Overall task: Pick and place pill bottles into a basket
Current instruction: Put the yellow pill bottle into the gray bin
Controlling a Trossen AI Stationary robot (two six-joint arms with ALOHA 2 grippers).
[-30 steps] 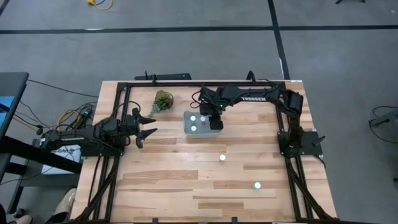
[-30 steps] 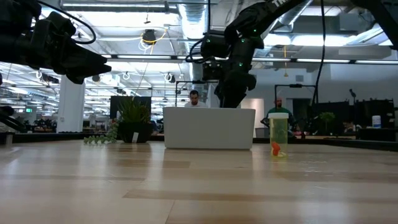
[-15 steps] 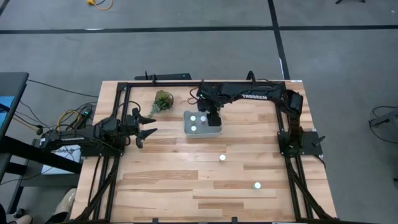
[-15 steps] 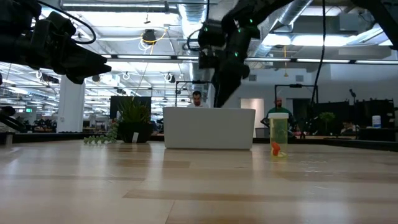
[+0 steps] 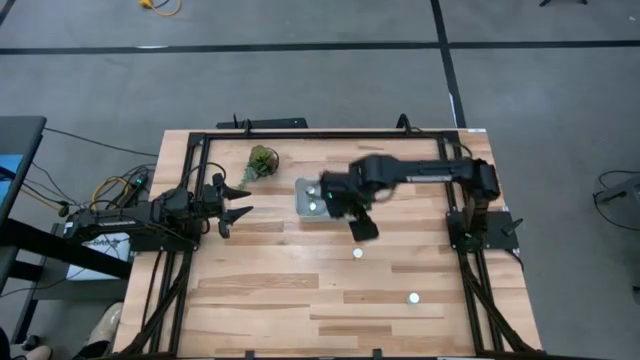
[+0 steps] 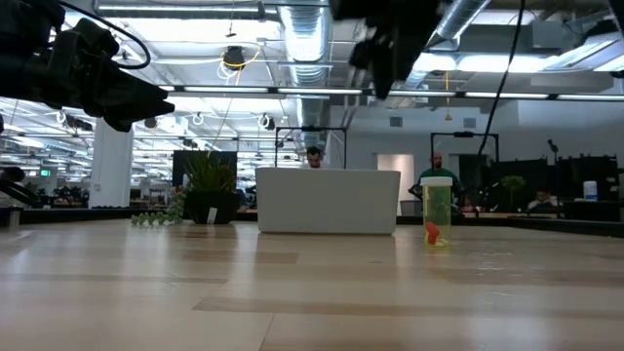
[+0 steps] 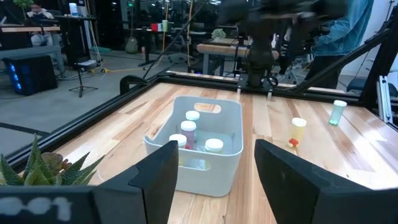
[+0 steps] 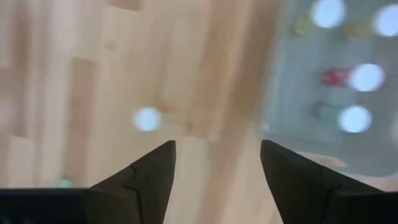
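Note:
The pale basket [image 5: 312,200] stands on the table at the far middle and holds several white-capped pill bottles [image 7: 188,129]. Two more bottles stand upright on the table: one [image 5: 357,254] just nearer than the basket, one [image 5: 412,297] toward the near right. My right gripper [image 5: 358,226] hovers open and empty above the table beside the basket's near right corner; its wrist view shows the nearer bottle's cap [image 8: 147,119] ahead of the fingers. My left gripper [image 5: 236,205] waits open and empty at the table's left, pointing at the basket [image 7: 199,146].
A small green potted plant [image 5: 262,160] stands at the far left of the basket. A black metal frame [image 5: 320,134] runs round the table's edges. Bare wood lies across the near half of the table. People show in the room behind [image 6: 437,166].
My right gripper has risen from over the basket and swung toward the table's near edge, past the basket's near right corner, and now hangs high above the wood short of the nearer loose bottle. The basket and the bottles have stayed in place.

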